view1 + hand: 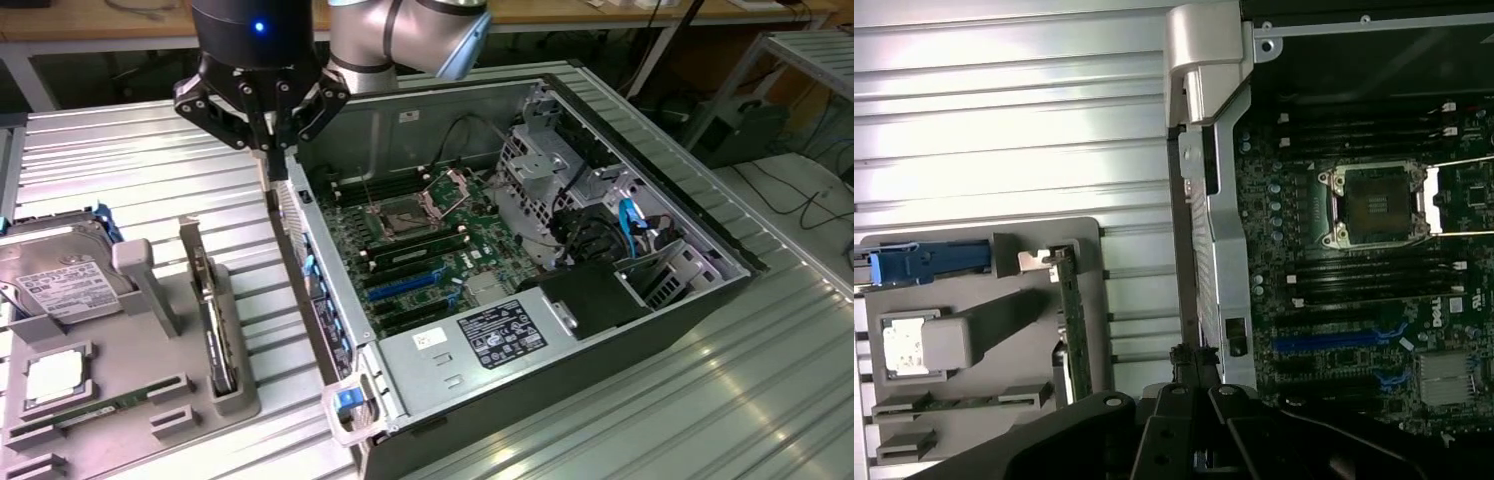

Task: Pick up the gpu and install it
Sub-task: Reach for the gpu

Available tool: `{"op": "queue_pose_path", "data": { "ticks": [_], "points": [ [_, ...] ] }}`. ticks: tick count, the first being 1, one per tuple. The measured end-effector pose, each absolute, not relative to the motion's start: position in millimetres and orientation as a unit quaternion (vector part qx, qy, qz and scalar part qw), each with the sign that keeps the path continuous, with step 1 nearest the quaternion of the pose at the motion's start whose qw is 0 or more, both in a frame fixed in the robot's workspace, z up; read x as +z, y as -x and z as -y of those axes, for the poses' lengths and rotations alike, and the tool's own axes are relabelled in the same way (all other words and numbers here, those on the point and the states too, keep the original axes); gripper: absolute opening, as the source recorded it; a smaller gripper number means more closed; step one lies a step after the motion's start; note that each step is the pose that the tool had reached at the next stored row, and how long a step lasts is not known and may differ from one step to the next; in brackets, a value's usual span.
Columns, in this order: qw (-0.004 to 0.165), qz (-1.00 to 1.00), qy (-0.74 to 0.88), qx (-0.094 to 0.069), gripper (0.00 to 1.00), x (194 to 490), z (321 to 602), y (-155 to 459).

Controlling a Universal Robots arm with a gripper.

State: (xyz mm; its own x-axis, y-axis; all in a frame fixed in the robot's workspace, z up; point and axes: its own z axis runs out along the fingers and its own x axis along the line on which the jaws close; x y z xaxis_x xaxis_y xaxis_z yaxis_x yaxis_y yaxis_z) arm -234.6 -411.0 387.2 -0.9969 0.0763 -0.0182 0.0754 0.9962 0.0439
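Green gpu (218, 330) stands on edge in the holder (127, 345), long axis parallel to the case (320, 300) wall; we log it down-left, in the exterior view, of the closed, empty gripper (276, 165).

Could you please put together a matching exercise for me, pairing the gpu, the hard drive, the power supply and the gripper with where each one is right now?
Things:
1. gpu
2. hard drive
3. power supply
4. gripper

Places:
A. inside the case
B. over the case's side wall
C. on edge in a slot of the gray tray
D. in the tray, white label showing

Pairs: 1-C, 2-D, 3-A, 4-B
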Motion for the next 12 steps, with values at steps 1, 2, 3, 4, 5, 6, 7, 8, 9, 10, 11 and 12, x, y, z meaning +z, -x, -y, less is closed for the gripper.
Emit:
{"op": "queue_pose_path", "data": {
  "ticks": [1,2,3,4,5,6,7,8,9,10,11,12],
  "points": [
    [0.010,-0.999,-0.038,0.022,0.11,387.2,411.2,235.3],
    [0.010,-0.999,-0.038,0.022,0.11,387.2,411.5,236.1],
    [0.010,-0.999,-0.038,0.022,0.11,387.2,411.7,236.8],
    [0.010,-0.999,-0.038,0.022,0.11,387.1,412.0,237.6],
    [0.010,-0.999,-0.038,0.022,0.11,387.2,412.3,238.4],
    [0.010,-0.999,-0.038,0.022,0.11,387.2,412.5,239.1],
    [0.010,-0.999,-0.038,0.022,0.11,387.2,412.8,239.8],
    [0.010,-0.999,-0.038,0.022,0.11,387.1,413.1,240.6],
    [0.010,-0.999,-0.038,0.022,0.11,387.1,413.4,241.4],
    [0.009,-0.999,-0.038,0.022,0.11,387.2,413.7,242.2],
    [0.009,-0.999,-0.038,0.022,0.11,387.2,414.0,243.0],
    [0.009,-0.999,-0.038,0.022,0.11,387.1,414.3,243.8]
  ]
}}
